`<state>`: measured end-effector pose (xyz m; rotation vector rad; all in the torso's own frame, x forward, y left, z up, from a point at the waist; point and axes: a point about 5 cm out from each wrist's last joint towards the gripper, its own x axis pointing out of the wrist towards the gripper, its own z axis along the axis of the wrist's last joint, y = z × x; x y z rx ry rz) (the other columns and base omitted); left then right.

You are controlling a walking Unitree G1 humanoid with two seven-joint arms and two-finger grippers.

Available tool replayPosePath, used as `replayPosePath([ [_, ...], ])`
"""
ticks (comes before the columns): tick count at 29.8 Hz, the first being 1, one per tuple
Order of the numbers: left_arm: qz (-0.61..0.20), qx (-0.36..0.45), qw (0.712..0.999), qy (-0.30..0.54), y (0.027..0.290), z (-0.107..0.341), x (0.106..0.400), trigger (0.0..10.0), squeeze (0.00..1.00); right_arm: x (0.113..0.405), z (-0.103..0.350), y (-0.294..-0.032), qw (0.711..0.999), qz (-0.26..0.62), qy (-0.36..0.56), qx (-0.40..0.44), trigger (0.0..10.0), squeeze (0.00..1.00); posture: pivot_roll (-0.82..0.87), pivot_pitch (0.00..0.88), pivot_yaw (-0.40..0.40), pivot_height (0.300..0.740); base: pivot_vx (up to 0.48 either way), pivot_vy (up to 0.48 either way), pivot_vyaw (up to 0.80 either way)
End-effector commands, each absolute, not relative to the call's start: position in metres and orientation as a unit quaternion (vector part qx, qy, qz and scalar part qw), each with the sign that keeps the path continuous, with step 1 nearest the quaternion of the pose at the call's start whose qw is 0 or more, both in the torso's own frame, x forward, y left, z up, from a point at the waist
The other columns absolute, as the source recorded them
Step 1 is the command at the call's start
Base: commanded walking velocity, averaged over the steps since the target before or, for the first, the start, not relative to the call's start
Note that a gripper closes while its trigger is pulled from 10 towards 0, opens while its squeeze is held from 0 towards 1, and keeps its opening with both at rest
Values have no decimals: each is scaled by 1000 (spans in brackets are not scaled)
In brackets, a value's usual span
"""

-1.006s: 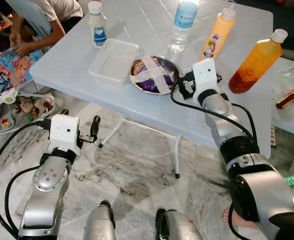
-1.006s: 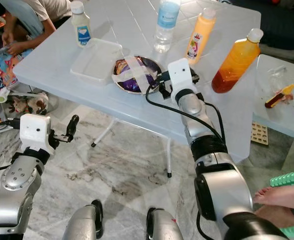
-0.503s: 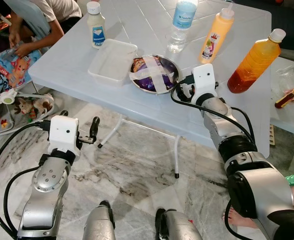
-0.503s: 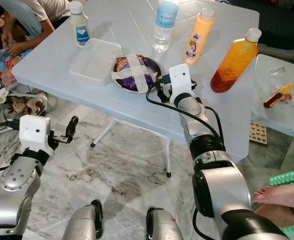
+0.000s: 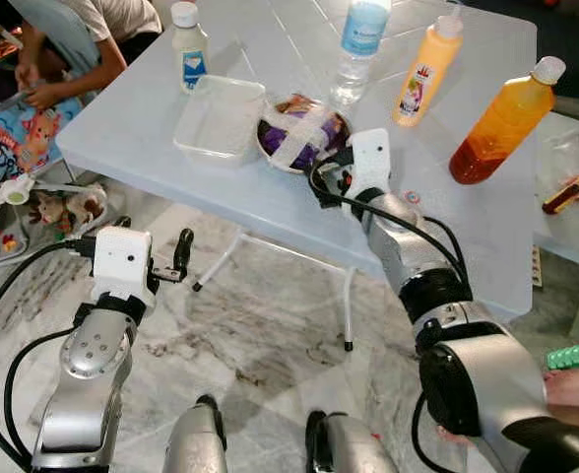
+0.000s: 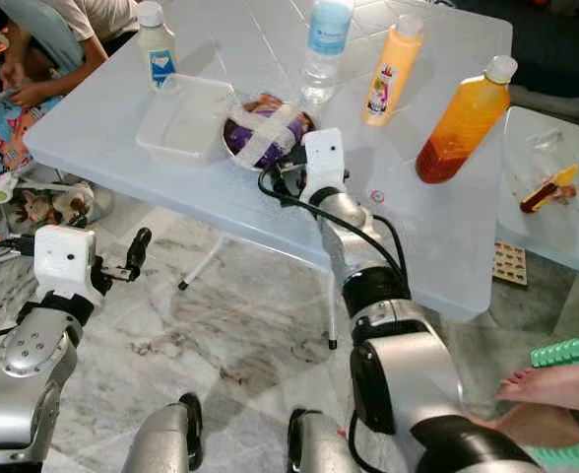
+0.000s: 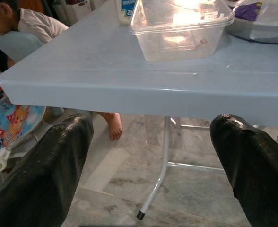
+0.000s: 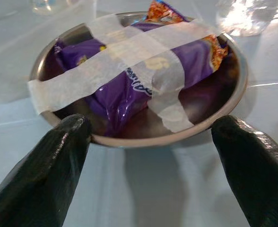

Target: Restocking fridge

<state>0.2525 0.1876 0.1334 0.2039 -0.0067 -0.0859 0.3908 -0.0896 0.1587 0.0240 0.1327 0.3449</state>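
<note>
- Right gripper (image 8: pixel 148 142) over the table (image 5: pixel 152 128), fingers spread wide, holding nothing, just short of the bowl (image 8: pixel 233 90).
- Taped purple packet (image 8: pixel 129 75) lies in bowl.
- Left gripper (image 7: pixel 153 156) open, empty, in front of the table edge.

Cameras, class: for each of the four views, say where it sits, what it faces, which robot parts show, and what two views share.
Left eye, right eye: head, looking down at the table; both arms.
Left wrist: low, facing the clear tub; left tool open.
Right wrist: faces the taped steel bowl; right tool open.
Shared: bowl, tub.
</note>
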Motion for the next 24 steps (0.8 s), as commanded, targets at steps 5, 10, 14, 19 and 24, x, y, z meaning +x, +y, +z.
replayPosePath([
  [5, -41, 106, 993, -6, 188, 135, 253, 10000, 0, 388, 159, -82, 979, 184, 77, 35, 10000, 0, 108, 187, -62, 740, 0, 0, 0],
  [10, -40, 105, 994, -7, 188, 135, 253, 10000, 0, 384, 167, -88, 984, 160, 48, 59, 10000, 0, 104, 185, -65, 740, 0, 0, 0],
  [14, -41, 104, 994, -6, 187, 134, 253, 10000, 0, 379, 173, -102, 988, 118, 13, 102, 10000, 0, 99, 186, -65, 740, 0, 0, 0],
  [19, -44, 102, 994, -6, 186, 133, 253, 10000, 0, 376, 169, -117, 987, 75, 12, 145, 10000, 0, 92, 186, -62, 740, 0, 0, 0],
  [24, -47, 103, 994, -5, 185, 133, 254, 10000, 0, 381, 170, -123, 982, 56, 32, 180, 10000, 0, 99, 188, -50, 740, 0, 0, 0],
])
